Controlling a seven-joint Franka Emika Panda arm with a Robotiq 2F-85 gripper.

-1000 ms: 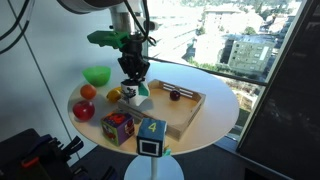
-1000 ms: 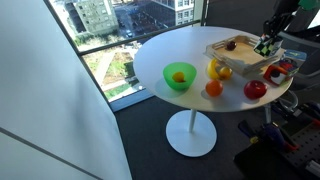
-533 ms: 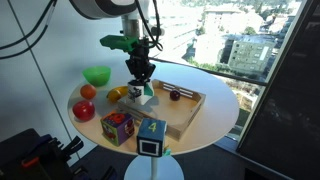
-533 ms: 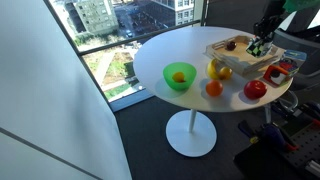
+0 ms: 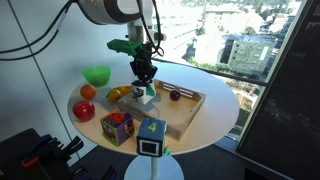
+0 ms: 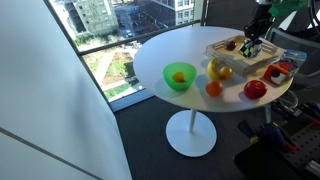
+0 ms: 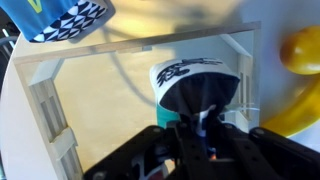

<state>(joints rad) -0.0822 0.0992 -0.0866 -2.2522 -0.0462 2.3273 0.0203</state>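
One white toy point(image 7: 195, 82) gripped over the wooden tray point(image 5: 188, 110)
It is clenched by the gripper point(image 5: 146, 88) at the tray's end; a banana point(image 5: 119, 93) is seen just beside, a plum point(image 5: 174, 96) inside.

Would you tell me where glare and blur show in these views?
In an exterior view daylight through the window bleaches the far buildings; in both exterior views the table is evenly lit; in the wrist view the end effector is blurred, the tray sharper, the banana overbright.

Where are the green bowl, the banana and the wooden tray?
green bowl point(image 5: 97, 76), in an exterior view, outer wall.
banana point(image 5: 118, 94), in an exterior view, its middle.
wooden tray point(image 5: 188, 117), in an exterior view, side wall.
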